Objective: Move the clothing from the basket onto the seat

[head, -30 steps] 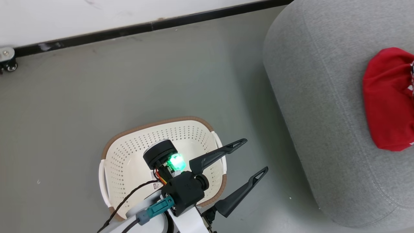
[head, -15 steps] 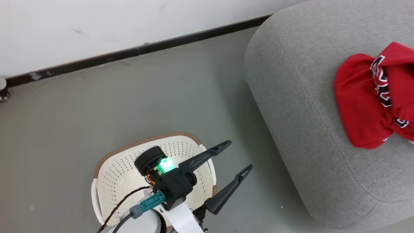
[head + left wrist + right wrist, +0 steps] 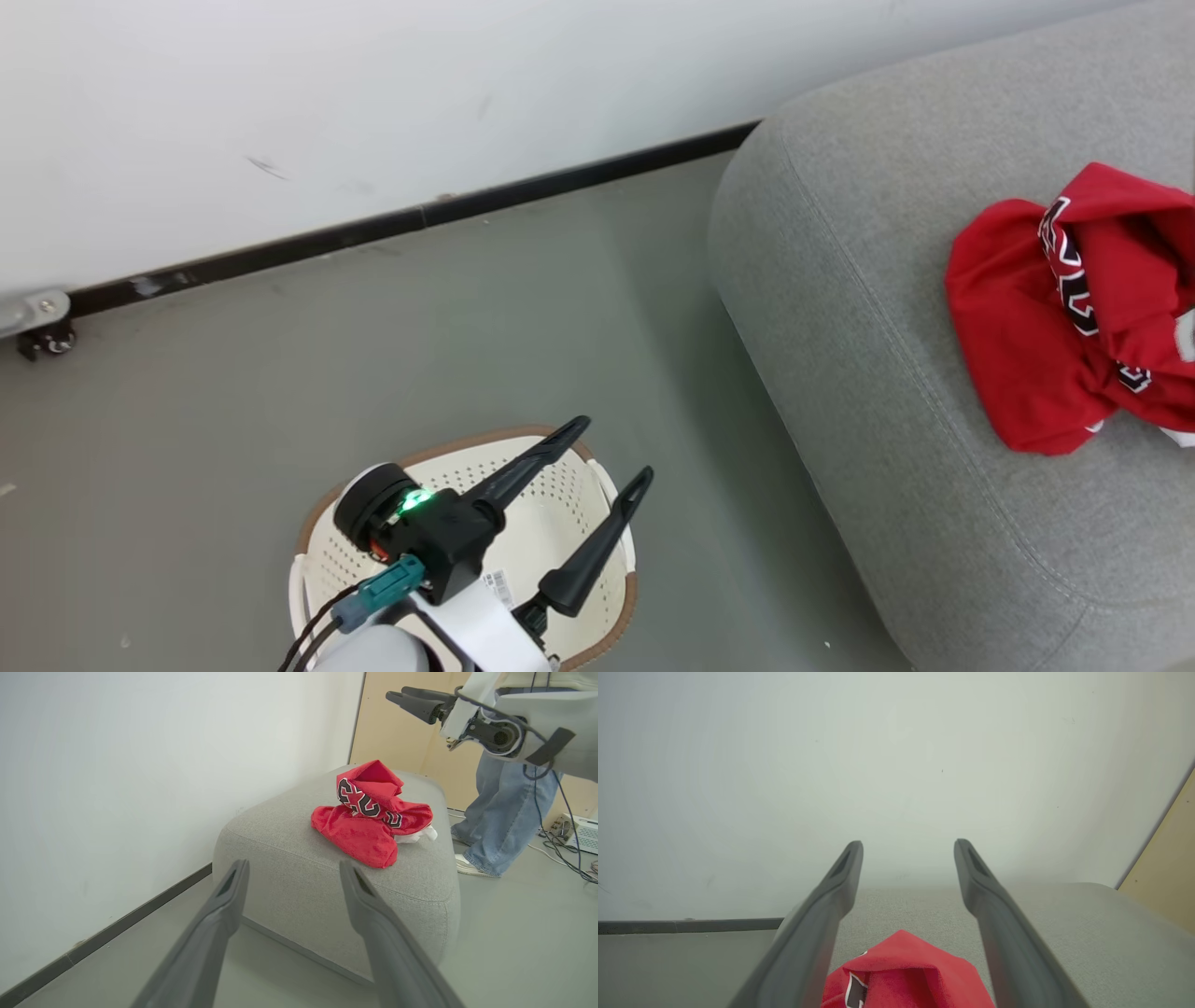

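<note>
Left gripper: hovering over the basket's far rim, its two dark fingers standing apart with nothing between them; in the left wrist view they are pointing toward the seat.
Basket: sitting on the floor right under the left arm, cream and perforated with a brown rim; a paper label is showing on its bare floor.
Floor: grey, running between the basket and the seat.
Seat: standing near the basket on its right, well apart from it, its rounded grey corner facing the wall.
Clothing: lying bunched in one red heap on top of the seat, the jersey with black-and-white lettering resting over the plain red piece.
Right gripper: hanging above the clothing, fingers spread wide and gripping nothing.
Person's legs: in blue jeans, standing on the floor beyond the seat.
Wall: white, meeting the floor at a dark baseboard behind everything.
</note>
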You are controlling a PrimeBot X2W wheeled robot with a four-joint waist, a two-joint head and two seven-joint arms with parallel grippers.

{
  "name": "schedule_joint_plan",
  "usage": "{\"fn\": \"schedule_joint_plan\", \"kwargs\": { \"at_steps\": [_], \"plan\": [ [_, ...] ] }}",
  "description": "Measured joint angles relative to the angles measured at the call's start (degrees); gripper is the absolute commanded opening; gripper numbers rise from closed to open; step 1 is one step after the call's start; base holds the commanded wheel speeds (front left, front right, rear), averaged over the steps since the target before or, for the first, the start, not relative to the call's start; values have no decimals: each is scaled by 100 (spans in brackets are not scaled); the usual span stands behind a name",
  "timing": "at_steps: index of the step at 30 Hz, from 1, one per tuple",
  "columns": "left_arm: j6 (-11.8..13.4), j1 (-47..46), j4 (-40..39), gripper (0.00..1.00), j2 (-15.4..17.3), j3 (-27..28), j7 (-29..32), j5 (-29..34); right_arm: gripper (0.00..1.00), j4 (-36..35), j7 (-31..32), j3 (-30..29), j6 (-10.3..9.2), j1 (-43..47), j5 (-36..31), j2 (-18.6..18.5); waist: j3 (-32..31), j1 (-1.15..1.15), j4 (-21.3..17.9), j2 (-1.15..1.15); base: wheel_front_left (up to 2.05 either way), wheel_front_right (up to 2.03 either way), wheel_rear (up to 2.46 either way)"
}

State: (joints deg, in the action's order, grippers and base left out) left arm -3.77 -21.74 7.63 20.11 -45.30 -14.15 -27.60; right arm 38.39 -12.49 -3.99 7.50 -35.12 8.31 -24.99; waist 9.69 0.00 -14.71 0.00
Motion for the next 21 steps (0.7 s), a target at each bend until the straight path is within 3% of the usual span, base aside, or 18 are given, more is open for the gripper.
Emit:
{"fn": "schedule_joint_plan", "kwargs": {
  "at_steps": [21],
  "plan": [
    [857,973,-45,100,91,1203,-9,-46,100,-826,-62,1070,0,868,142,798,-659,0,740,0,0,0,0]
  ]
}}
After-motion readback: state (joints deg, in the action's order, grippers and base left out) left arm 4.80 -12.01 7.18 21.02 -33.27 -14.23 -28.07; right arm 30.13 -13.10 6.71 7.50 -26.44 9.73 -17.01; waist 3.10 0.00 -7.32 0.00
